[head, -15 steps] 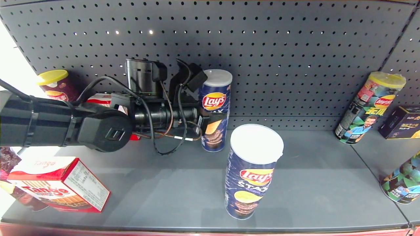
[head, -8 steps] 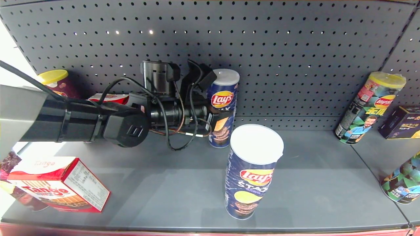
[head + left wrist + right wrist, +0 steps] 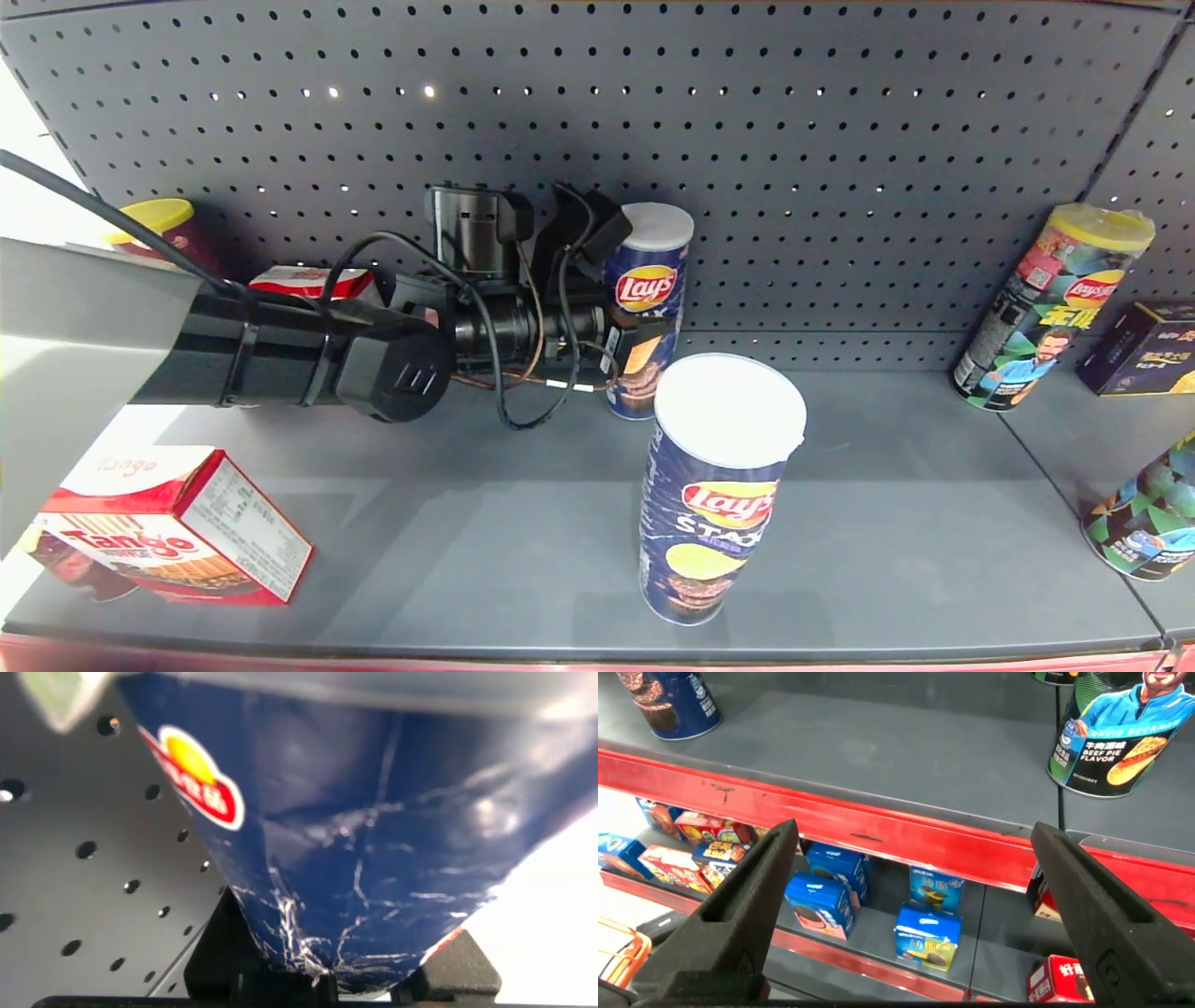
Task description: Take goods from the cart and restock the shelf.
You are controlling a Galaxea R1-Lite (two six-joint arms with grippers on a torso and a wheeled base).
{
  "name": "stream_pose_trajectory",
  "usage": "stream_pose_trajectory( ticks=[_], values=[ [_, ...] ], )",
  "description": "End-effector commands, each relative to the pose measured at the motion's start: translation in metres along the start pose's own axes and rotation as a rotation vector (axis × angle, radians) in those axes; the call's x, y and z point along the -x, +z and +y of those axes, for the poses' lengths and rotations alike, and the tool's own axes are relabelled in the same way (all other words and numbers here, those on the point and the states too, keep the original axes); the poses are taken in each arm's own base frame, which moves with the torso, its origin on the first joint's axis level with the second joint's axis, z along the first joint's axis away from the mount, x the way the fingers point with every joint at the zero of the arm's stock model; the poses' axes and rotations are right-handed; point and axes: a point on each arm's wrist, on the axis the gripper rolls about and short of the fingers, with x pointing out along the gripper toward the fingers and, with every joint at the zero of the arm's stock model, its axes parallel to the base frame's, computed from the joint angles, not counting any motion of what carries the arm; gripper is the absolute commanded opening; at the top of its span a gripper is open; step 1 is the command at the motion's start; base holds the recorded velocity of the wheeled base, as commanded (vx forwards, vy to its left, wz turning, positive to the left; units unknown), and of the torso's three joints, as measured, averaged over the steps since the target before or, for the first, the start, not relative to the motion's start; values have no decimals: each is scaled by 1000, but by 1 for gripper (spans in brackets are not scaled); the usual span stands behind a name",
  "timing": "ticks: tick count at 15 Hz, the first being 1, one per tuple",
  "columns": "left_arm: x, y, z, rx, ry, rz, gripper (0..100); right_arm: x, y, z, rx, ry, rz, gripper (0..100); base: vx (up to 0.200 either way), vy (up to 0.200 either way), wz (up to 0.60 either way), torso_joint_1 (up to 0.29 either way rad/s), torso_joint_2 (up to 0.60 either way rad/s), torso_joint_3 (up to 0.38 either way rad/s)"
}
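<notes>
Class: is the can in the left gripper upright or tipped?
Upright: the blue can has its white lid on top, left gripper clamped on its side.

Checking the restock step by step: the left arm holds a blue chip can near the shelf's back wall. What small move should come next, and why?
Probably set the held can down on the shelf, then open the jaws. The left gripper is shut on it; it stands upright by the back wall, apart from the front can. Whether its base already touches the shelf is unclear.
</notes>
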Motion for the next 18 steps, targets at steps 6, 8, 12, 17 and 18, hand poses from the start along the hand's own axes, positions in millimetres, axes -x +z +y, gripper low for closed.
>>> stream_pose_trajectory(
  ticks=[6,8,12,17,18],
  values=[
    [-3,-5,-4,-17,8,-26,100,0,0,0,0,0,1,100,0,0,0,0,0,0],
    [-2,-9,-6,-13,22,-21,100,0,0,0,0,0,1,100,0,0,0,0,0,0],
    [4,-3,-7,-18,40,-37,100,0,0,0,0,0,3,100,0,0,0,0,0,0],
    [40,4,-21,24,78,-12,100,0,0,0,0,0,1,100,0,0,0,0,0,0],
    [49,5,-25,26,104,-4,100,0,0,0,0,0,1,100,0,0,0,0,0,0]
  ],
)
